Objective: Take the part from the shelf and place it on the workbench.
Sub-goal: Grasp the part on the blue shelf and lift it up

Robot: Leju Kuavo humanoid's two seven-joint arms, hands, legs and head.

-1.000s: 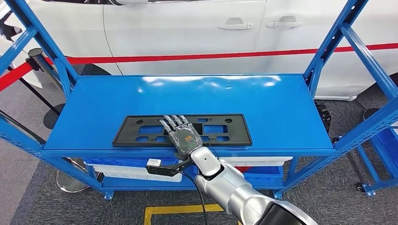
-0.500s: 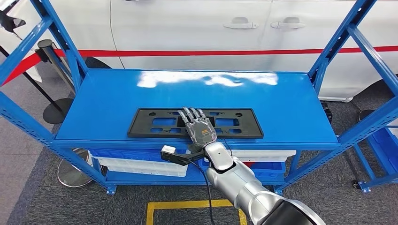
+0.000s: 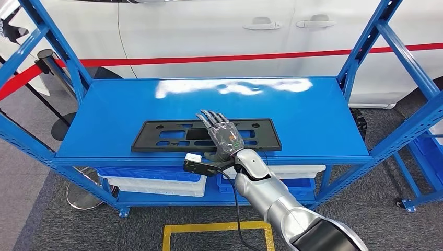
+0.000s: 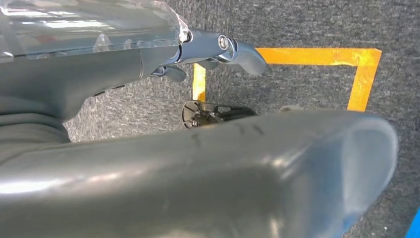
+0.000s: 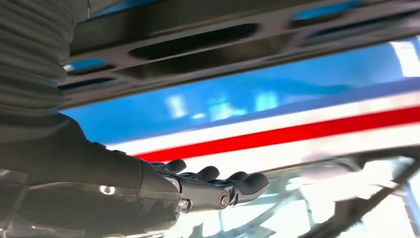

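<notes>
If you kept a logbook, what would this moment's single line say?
stage: reaching for part | right hand: over black plate, fingers spread, grip not confirmed | plate: flat on blue shelf | left hand: hanging, holds nothing

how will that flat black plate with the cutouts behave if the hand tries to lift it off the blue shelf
The black plate looks thin and full of cutouts, so probably light. It is long, so it may flex or droop if lifted from one spot. It lies flat on the glossy blue shelf, so it may slide under the right hand rather than lift.
</notes>
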